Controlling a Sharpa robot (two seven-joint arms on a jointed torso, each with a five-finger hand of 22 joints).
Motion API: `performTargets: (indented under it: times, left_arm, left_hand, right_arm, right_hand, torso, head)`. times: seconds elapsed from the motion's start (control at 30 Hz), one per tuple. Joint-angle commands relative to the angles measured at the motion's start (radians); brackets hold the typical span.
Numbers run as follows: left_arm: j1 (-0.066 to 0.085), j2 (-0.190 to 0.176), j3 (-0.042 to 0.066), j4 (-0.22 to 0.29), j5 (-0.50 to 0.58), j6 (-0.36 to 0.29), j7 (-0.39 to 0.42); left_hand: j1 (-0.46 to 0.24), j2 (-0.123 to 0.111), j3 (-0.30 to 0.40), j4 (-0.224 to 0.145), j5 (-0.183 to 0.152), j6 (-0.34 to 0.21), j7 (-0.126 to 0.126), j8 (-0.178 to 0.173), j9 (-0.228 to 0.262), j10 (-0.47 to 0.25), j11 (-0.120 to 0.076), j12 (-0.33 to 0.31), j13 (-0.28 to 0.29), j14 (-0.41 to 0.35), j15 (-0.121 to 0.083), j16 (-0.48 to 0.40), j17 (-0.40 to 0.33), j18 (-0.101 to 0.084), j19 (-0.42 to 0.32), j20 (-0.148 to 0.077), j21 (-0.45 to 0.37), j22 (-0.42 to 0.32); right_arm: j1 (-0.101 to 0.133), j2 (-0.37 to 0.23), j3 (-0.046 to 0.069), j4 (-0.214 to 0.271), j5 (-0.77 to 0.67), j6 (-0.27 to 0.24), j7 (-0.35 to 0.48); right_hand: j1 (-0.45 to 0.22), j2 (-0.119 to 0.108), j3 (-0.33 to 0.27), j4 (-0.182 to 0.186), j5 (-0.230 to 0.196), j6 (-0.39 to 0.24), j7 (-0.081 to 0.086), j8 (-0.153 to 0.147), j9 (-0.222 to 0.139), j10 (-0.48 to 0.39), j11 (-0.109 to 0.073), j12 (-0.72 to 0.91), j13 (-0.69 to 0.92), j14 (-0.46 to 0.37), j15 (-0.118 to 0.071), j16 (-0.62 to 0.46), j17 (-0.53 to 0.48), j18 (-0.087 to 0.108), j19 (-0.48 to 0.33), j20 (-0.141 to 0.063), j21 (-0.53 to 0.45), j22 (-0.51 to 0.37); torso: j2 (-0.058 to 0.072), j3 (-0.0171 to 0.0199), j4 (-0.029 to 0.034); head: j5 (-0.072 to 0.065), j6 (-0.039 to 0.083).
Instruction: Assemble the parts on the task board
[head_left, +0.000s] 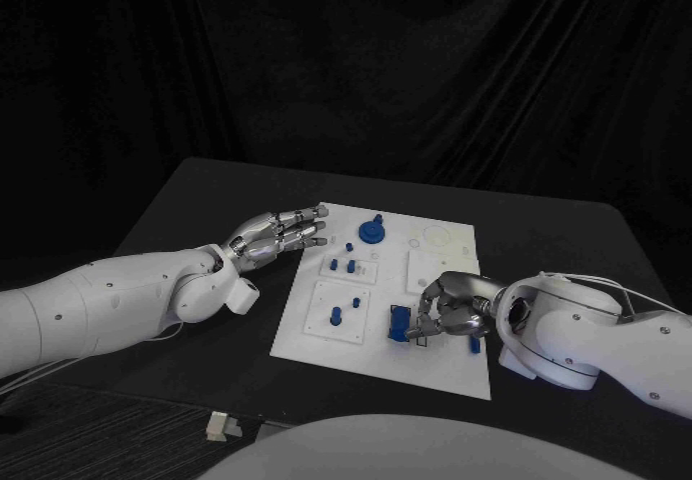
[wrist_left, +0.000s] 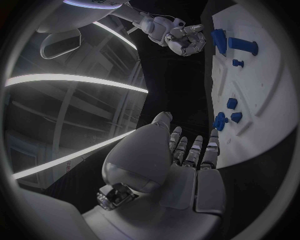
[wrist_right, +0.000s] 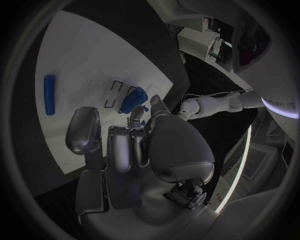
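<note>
My right hand (head_left: 450, 305) hangs over the near right part of the task board (head_left: 447, 372), fingers curled down beside the blue rectangular block (head_left: 400, 323). From the head view its fingertips sit just at the block's right side, near a small dark slot; I cannot tell whether they actually grip anything. In the right wrist view the same block (wrist_right: 132, 100) lies just beyond my fingers (wrist_right: 119, 150), next to two outlined slots, and a blue cylinder (wrist_right: 49, 94) lies flat, well apart on bare white board. In the head view that cylinder lies just beside that hand on the near side.

My left hand (head_left: 274, 235) hovers at the board's far left edge, fingers together and stretched towards the board, holding nothing. In the left wrist view its fingertips (wrist_left: 212, 145) reach just over the board's rim, close to a cluster of small blue pegs (wrist_left: 220, 121).

Farther out on the board stand a blue round knob part (head_left: 374, 233) towards the far edge and small blue pegs (head_left: 343, 265) in the middle left. The black table (head_left: 188, 200) lies open round all sides of the board.
</note>
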Motion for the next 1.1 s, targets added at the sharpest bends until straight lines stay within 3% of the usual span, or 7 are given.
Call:
performTargets:
  times: [0.03, 0.17, 0.37, 0.47, 0.6, 0.9, 1.1]
  left_arm:
    - [-0.001, 0.003, 0.001, 0.002, 0.005, 0.014, 0.011]
    - [-0.002, 0.004, 0.001, 0.002, 0.005, 0.016, 0.010]
    - [-0.002, 0.003, 0.001, 0.002, 0.005, 0.016, 0.010]
    - [-0.002, 0.003, 0.001, 0.001, 0.005, 0.016, 0.010]
    - [-0.002, 0.004, 0.001, 0.001, 0.005, 0.017, 0.009]
    - [-0.002, 0.003, 0.001, 0.002, 0.005, 0.018, 0.008]
    - [-0.002, 0.002, 0.001, 0.002, 0.005, 0.019, 0.008]
  left_hand:
    - [0.007, 0.002, 0.008, -0.002, 0.004, 0.006, 0.001, 0.004, 0.001, 0.001, 0.009, 0.007, 0.001, 0.002, 0.004, 0.007, 0.001, -0.008, 0.003, 0.001, 0.001, -0.002]
    - [0.008, 0.002, 0.008, -0.003, 0.004, 0.006, 0.001, 0.004, 0.001, 0.001, 0.010, 0.008, 0.001, 0.001, 0.004, 0.007, 0.001, -0.008, 0.002, 0.001, 0.000, -0.003]
    - [0.008, 0.002, 0.009, -0.003, 0.005, 0.005, 0.001, 0.003, 0.001, 0.001, 0.010, 0.008, 0.001, 0.001, 0.004, 0.006, 0.000, -0.008, 0.002, 0.001, 0.000, -0.003]
    - [0.008, 0.002, 0.009, -0.003, 0.005, 0.007, 0.001, 0.004, 0.001, 0.001, 0.010, 0.007, 0.001, 0.001, 0.004, 0.006, 0.000, -0.008, 0.002, 0.001, 0.000, -0.003]
    - [0.008, 0.002, 0.010, -0.003, 0.005, 0.011, 0.002, 0.004, 0.001, 0.001, 0.010, 0.007, 0.001, 0.001, 0.004, 0.006, 0.000, -0.008, 0.002, 0.001, 0.000, -0.004]
    - [0.009, 0.002, 0.014, -0.004, 0.007, 0.018, 0.006, 0.006, 0.002, 0.002, 0.011, 0.008, 0.001, 0.000, 0.004, 0.006, 0.000, -0.008, 0.003, 0.001, 0.000, -0.004]
    - [0.009, 0.002, 0.014, -0.004, 0.007, 0.018, 0.006, 0.006, 0.002, 0.002, 0.011, 0.008, 0.001, 0.000, 0.004, 0.006, 0.000, -0.008, 0.003, 0.001, 0.000, -0.004]
  right_arm:
    - [-0.017, 0.009, 0.000, -0.005, -0.202, -0.011, 0.020]
    - [-0.035, 0.025, 0.000, -0.017, -0.270, -0.020, 0.019]
    - [-0.045, 0.038, 0.000, -0.028, -0.298, -0.019, 0.015]
    - [-0.048, 0.043, 0.000, -0.034, -0.302, -0.021, 0.016]
    - [-0.050, 0.048, 0.000, -0.039, -0.305, -0.022, 0.021]
    - [-0.057, 0.059, 0.000, -0.051, -0.307, -0.019, 0.029]
    - [-0.063, 0.065, 0.000, -0.056, -0.307, -0.014, 0.031]
  right_hand:
    - [0.011, -0.004, -0.010, 0.001, -0.011, 0.036, -0.002, 0.069, 0.057, 0.106, -0.009, 0.004, 0.263, 0.078, -0.010, 0.003, 0.112, -0.001, 0.002, -0.008, 0.007, 0.149]
    - [0.012, -0.008, -0.012, 0.006, -0.021, 0.089, -0.006, 0.137, 0.106, 0.106, -0.013, 0.004, 0.263, 0.079, -0.013, 0.003, 0.113, -0.001, 0.002, -0.010, 0.008, 0.150]
    - [0.017, -0.005, -0.009, 0.008, -0.022, 0.090, -0.009, 0.144, 0.116, 0.106, -0.015, 0.004, 0.263, 0.078, -0.015, 0.003, 0.113, -0.001, 0.003, -0.012, 0.009, 0.150]
    - [0.042, 0.007, 0.002, -0.001, 0.058, 0.087, -0.013, 0.147, 0.129, 0.106, -0.018, 0.004, 0.263, 0.078, -0.018, 0.002, 0.111, -0.001, 0.002, -0.015, 0.006, 0.150]
    - [0.075, -0.005, 0.080, 0.002, 0.427, 0.074, -0.018, 0.102, 0.116, 0.106, -0.025, 0.004, 0.263, 0.076, -0.023, -0.001, 0.103, 0.000, 0.001, -0.022, 0.000, 0.149]
    - [0.048, -0.095, 0.288, 0.046, 0.655, 0.081, -0.018, 0.071, 0.125, 0.106, -0.026, 0.004, 0.263, 0.076, -0.026, -0.002, 0.099, 0.000, 0.000, -0.022, -0.007, 0.148]
    - [0.027, -0.111, 0.326, 0.059, 0.617, 0.087, -0.020, 0.075, 0.135, 0.106, -0.026, 0.004, 0.263, 0.076, -0.026, -0.003, 0.099, 0.000, 0.000, -0.023, -0.007, 0.148]
  torso:
    - [0.001, 0.0005, -0.0003]
    - [0.000, -0.0001, 0.0007]
    - [0.001, -0.0002, 0.0001]
    - [0.000, -0.0003, 0.0005]
    - [0.000, 0.0000, 0.0003]
    - [0.000, -0.0001, 0.0001]
    - [0.001, -0.0001, 0.0002]
  head:
    - [-0.001, 0.000]
    - [-0.001, 0.000]
    - [-0.002, 0.000]
    - [-0.001, 0.000]
    - [0.000, 0.000]
    - [0.002, 0.000]
    - [0.004, 0.000]
